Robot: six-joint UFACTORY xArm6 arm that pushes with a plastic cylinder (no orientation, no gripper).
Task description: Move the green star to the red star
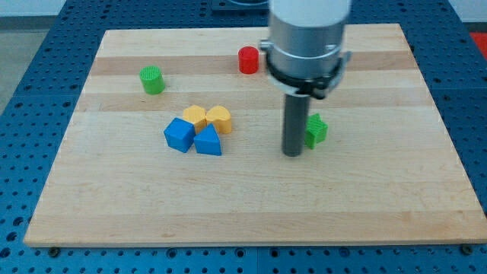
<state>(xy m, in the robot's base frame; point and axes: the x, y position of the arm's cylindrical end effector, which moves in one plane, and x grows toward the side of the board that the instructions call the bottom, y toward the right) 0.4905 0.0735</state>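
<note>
The green star (317, 129) sits right of centre on the wooden surface (251, 205), with the tip (293, 154) of the end effector just beside its left edge, seemingly touching. That end effector is a plain rod, with nothing to open or clamp. The arm hangs straight down from the view's top. A red round block lies well apart, up and left. A green round block (152, 80) sits far left; two yellow blocks (208, 118) and two blue blocks (193, 137) cluster together.
</note>
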